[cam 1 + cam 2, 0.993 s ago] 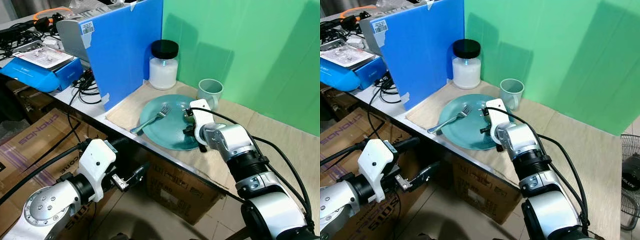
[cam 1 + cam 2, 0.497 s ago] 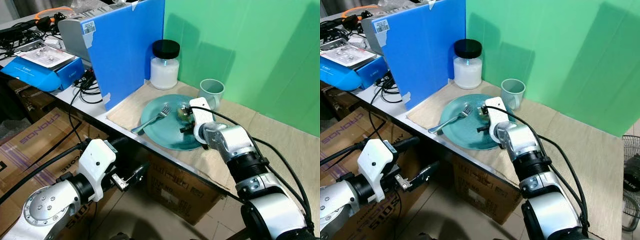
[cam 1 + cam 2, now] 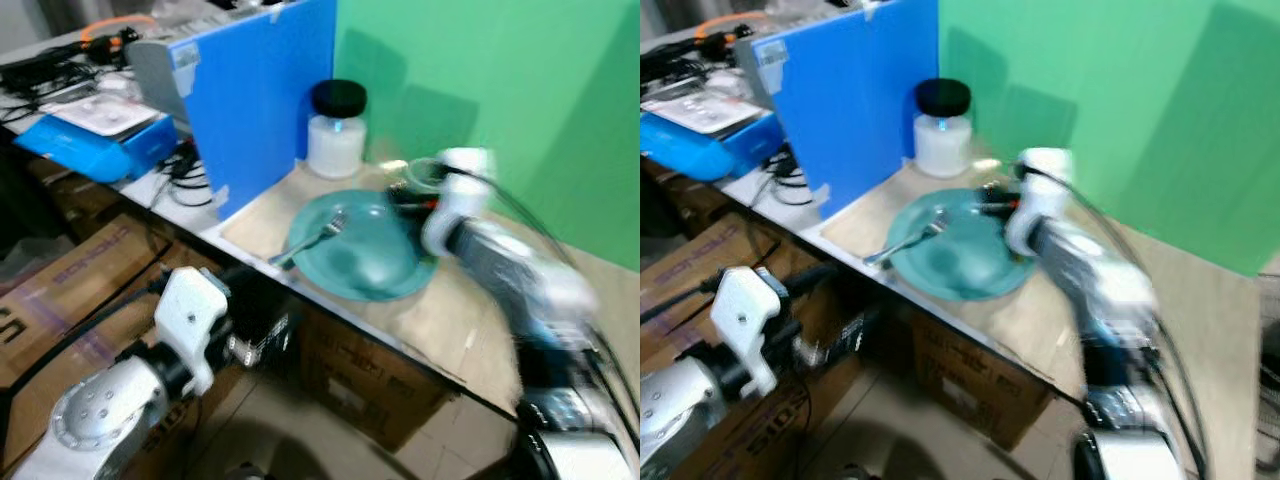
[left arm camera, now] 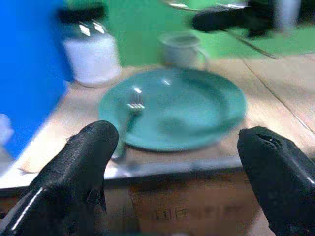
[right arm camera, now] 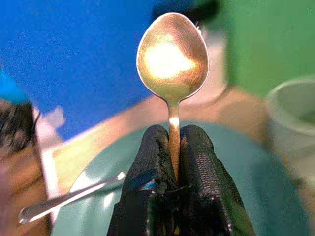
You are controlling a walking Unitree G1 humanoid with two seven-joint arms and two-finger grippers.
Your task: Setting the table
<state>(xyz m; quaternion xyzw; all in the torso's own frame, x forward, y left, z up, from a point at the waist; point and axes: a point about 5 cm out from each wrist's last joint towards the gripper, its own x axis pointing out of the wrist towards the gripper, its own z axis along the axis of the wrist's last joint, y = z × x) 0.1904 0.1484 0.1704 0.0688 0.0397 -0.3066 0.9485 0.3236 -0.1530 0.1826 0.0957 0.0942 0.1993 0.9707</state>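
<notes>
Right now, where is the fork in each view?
Left eye: fork on the teal plate's left rim.
Right eye: same spot.
Left wrist: tines on the plate.
Right wrist: beyond the right gripper and its spoon, fork.
Shared landmark: the teal plate.

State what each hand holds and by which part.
Right hand pinches a spoon by its handle, bowl pointing away from the wrist. Left hand is open, holding nothing.

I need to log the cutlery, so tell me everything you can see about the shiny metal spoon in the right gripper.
The shiny metal spoon has an oval, golden-lit bowl and a thin straight handle. The right gripper is shut on the handle, with the bowl pointing out past the black fingertips. It is held in the air above the round teal plate, touching nothing else.
</notes>
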